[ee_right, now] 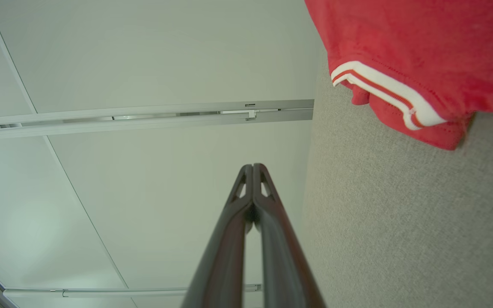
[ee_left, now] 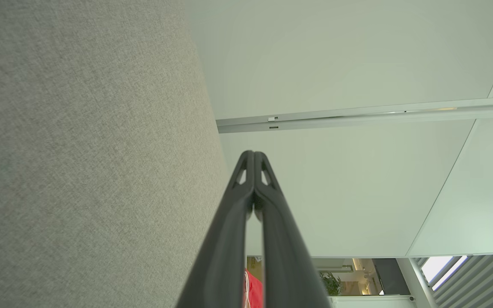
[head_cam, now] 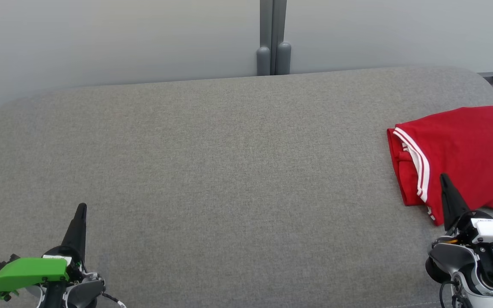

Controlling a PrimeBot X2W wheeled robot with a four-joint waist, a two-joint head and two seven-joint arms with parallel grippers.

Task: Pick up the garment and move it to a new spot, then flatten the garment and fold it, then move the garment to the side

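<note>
Both sets of fingers were closed and empty; the garment sat by the right ones.
Left fingers (head_cam: 79, 222) and right fingers (head_cam: 449, 196) were pressed tip to tip, holding nothing. The folded red garment (head_cam: 464, 145) lay on the grey table (head_cam: 229, 171) just ahead of the right fingers and slightly outboard, its white-striped edge running roughly along their line; contact couldn't be judged. It was well apart from the left fingers. Right arm nearer, so my pick for any shift sideways.
</note>
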